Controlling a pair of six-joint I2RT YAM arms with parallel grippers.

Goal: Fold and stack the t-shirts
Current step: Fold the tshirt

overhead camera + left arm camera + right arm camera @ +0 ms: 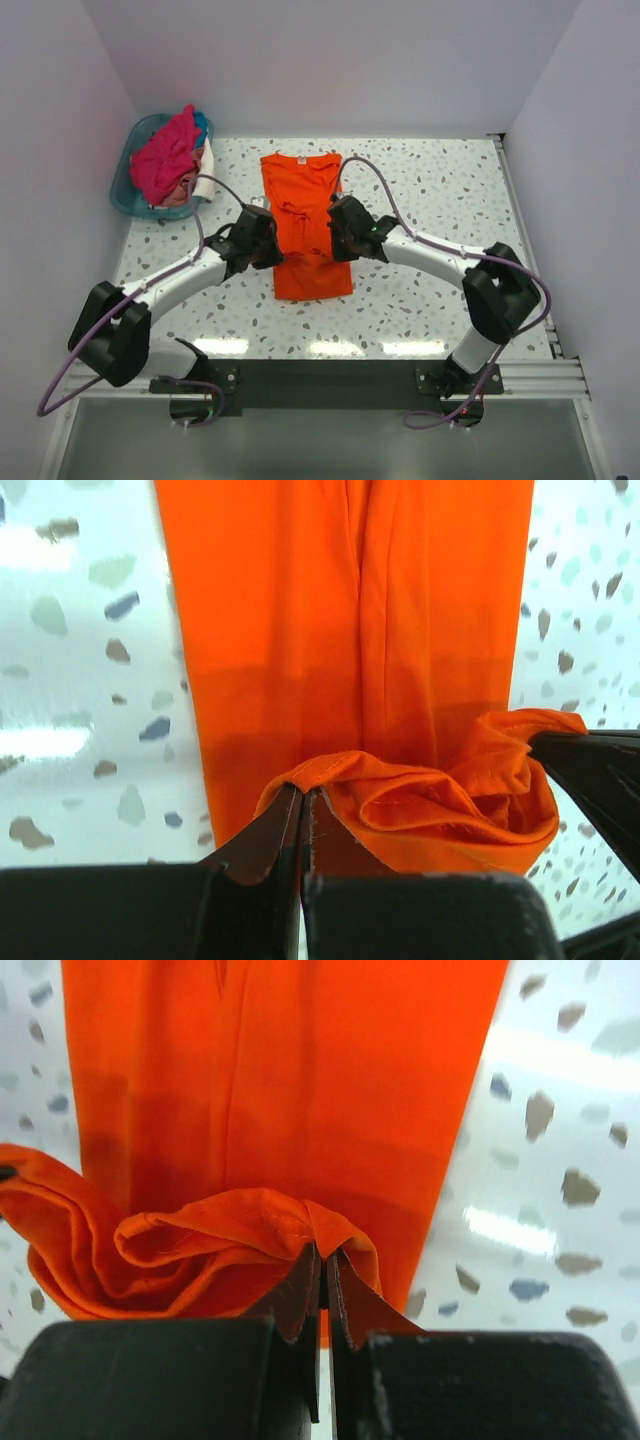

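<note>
The orange t-shirt (300,190) lies flat on the speckled table (440,200), to the right of the teal basket (128,190) and a little nearer to the arm bases than it. The left gripper (303,798) holds the shirt on the edge that faces the basket. The right gripper (322,1258) holds it on the edge away from the basket. In both wrist views the fingers are pressed together with only a thin fold of orange cloth between them.

The step in hand seems to be the fold across the length, in which the end nearer the bases goes toward the neck end. To do it well, the two grippers should probably travel at the same height and speed, and pull a little apart from each other, because the cloth between them hangs loose and crumpled. If it is laid down so, a wrinkle will likely be trapped inside the fold. The held edge should land square on the layer below before the fingers release.

The shirt is already narrowed to a long strip, with a soft crease along its middle. Its cloth is thin, plain and bright. A magenta shirt (165,160) is heaped in the basket.
</note>
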